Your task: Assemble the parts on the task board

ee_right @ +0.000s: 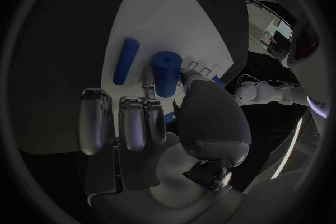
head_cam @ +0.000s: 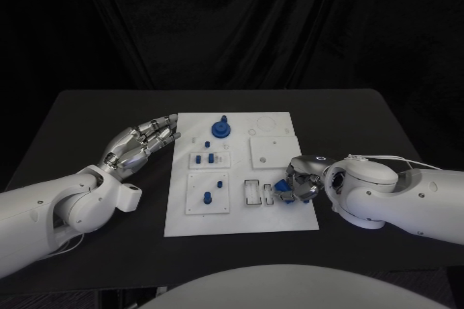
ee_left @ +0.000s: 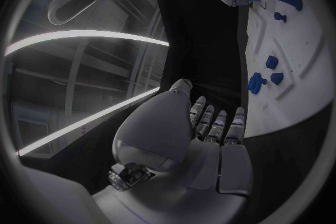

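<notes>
Pinching blue part (head_cam: 281, 186) over task board (head_cam: 290, 218): right hand (head_cam: 302, 181); left hand (head_cam: 141, 145) spread, empty.

Table (head_cam: 96, 114): black, matt, looks like cloth or a soft covering.
Board (head_cam: 290, 215): white, smooth, plastic-looking, low sheen.
Blue parts (head_cam: 221, 129): smooth, plastic-looking, matt.
Left hand (head_cam: 143, 143): silvery, metallic-looking, glossy highlights.
Right hand (head_cam: 302, 178): same silvery shiny finish.
Arms (head_cam: 58, 205): white, smooth, glossy shells.
</notes>
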Controlling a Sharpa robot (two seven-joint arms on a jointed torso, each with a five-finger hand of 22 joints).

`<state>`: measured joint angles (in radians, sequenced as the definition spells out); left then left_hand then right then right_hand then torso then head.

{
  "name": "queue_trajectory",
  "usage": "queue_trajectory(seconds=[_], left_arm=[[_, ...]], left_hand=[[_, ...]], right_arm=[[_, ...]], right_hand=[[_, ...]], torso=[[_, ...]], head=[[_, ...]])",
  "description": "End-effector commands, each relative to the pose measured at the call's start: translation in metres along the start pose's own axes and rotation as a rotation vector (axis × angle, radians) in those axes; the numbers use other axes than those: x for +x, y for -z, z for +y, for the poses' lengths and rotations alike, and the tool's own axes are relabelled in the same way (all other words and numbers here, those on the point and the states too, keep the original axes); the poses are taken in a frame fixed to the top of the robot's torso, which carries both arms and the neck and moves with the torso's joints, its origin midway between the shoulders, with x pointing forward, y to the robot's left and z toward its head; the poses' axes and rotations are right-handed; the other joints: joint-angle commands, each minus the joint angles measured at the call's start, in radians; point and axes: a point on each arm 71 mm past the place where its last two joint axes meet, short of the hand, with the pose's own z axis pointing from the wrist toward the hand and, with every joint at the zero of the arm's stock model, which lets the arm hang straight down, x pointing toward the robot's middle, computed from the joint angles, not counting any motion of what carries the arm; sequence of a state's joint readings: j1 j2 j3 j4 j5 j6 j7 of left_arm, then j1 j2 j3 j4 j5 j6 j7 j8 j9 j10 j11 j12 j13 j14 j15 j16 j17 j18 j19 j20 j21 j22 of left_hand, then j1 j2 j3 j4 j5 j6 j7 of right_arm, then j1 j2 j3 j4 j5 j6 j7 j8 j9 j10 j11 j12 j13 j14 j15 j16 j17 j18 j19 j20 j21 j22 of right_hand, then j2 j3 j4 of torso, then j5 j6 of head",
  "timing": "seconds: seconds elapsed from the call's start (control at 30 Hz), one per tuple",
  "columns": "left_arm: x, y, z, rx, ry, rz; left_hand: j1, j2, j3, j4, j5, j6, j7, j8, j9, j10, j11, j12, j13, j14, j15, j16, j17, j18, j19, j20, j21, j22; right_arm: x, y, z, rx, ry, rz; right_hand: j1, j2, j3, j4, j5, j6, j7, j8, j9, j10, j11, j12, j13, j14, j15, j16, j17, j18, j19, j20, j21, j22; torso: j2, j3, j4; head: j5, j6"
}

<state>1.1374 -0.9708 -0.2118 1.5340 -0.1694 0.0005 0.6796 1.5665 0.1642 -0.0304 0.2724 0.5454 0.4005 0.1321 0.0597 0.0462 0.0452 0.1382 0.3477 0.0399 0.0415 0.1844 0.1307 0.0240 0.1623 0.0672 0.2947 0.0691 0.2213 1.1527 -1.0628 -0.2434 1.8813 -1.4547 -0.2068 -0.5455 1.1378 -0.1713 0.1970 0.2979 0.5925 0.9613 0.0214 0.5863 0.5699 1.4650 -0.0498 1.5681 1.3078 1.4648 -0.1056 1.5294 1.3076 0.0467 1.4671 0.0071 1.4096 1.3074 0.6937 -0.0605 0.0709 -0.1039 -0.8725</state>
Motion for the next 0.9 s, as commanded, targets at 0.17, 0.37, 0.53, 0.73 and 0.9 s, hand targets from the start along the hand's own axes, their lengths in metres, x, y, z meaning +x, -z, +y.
queue_trajectory(seconds=[0.17, 0.37, 0.53, 0.73, 0.9], left_arm=[[0.002, 0.001, -0.009, 0.139, 0.013, 0.019], [0.002, 0.000, -0.009, 0.136, 0.014, 0.021], [0.002, 0.000, -0.008, 0.134, 0.015, 0.022], [0.003, 0.000, -0.008, 0.132, 0.016, 0.024], [0.003, -0.001, -0.007, 0.129, 0.019, 0.027]], left_hand=[[0.012, 0.002, 0.010, 0.001, 0.005, 0.006, 0.003, 0.004, 0.001, 0.008, 0.002, 0.006, 0.001, 0.004, 0.014, 0.010, 0.002, 0.003, 0.011, 0.000, 0.007, 0.003], [0.012, 0.002, 0.011, 0.001, 0.005, 0.006, 0.003, 0.004, 0.001, 0.009, 0.002, 0.006, 0.001, 0.005, 0.016, 0.011, 0.002, 0.002, 0.012, 0.000, 0.008, 0.004], [0.013, 0.002, 0.014, 0.002, 0.005, 0.006, 0.004, 0.004, 0.001, 0.009, 0.001, 0.006, 0.001, 0.007, 0.022, 0.015, 0.003, -0.001, 0.014, 0.000, 0.009, 0.006], [0.013, 0.001, 0.015, 0.002, 0.005, 0.005, 0.004, 0.004, 0.001, 0.009, 0.001, 0.006, 0.001, 0.008, 0.025, 0.018, 0.003, -0.003, 0.016, 0.000, 0.010, 0.008], [0.014, 0.002, 0.021, 0.001, 0.006, 0.004, 0.004, 0.004, 0.000, 0.009, 0.001, 0.006, 0.001, 0.012, 0.031, 0.024, 0.004, -0.008, 0.020, 0.000, 0.013, 0.012]], right_arm=[[0.000, 0.010, 0.002, -0.021, -0.204, -0.023], [-0.007, 0.016, 0.010, -0.044, -0.302, -0.035], [-0.008, 0.016, 0.018, -0.061, -0.339, -0.024], [-0.005, 0.013, 0.025, -0.073, -0.347, 0.002], [-0.003, 0.008, 0.029, -0.074, -0.343, 0.020]], right_hand=[[0.083, 0.047, 0.094, -0.066, 0.117, -0.002, -0.016, 0.020, 0.025, 0.106, -0.012, 0.003, 0.263, 0.088, -0.013, -0.008, 0.176, -0.009, 0.046, -0.012, 0.008, 0.214], [0.074, 0.043, 0.102, -0.062, 0.147, -0.006, -0.015, 0.022, 0.034, 0.106, -0.012, 0.003, 0.263, 0.088, -0.013, -0.009, 0.175, -0.010, 0.046, -0.013, 0.010, 0.214], [0.042, 0.045, 0.099, -0.035, 0.104, -0.010, -0.014, 0.020, 0.044, 0.106, -0.010, 0.003, 0.263, 0.088, -0.011, -0.010, 0.173, -0.010, 0.047, -0.012, 0.011, 0.214], [0.023, 0.051, 0.096, -0.016, 0.046, -0.012, -0.012, 0.015, 0.050, 0.106, -0.008, 0.003, 0.263, 0.087, -0.010, -0.011, 0.171, -0.009, 0.046, -0.011, 0.009, 0.214], [-0.015, 0.063, 0.084, -0.008, -0.021, -0.010, -0.009, 0.007, 0.053, 0.106, -0.006, 0.003, 0.263, 0.088, -0.007, -0.011, 0.172, -0.009, 0.045, -0.008, 0.009, 0.213]], torso=[[0.000, -0.0007, 0.0015], [0.000, -0.0002, 0.0002], [0.000, -0.0002, 0.0017], [0.001, -0.0015, 0.0011], [0.003, -0.0006, 0.0025]], head=[[0.010, 0.000], [0.011, 0.000], [0.011, 0.000], [0.013, 0.000], [0.013, 0.000]])
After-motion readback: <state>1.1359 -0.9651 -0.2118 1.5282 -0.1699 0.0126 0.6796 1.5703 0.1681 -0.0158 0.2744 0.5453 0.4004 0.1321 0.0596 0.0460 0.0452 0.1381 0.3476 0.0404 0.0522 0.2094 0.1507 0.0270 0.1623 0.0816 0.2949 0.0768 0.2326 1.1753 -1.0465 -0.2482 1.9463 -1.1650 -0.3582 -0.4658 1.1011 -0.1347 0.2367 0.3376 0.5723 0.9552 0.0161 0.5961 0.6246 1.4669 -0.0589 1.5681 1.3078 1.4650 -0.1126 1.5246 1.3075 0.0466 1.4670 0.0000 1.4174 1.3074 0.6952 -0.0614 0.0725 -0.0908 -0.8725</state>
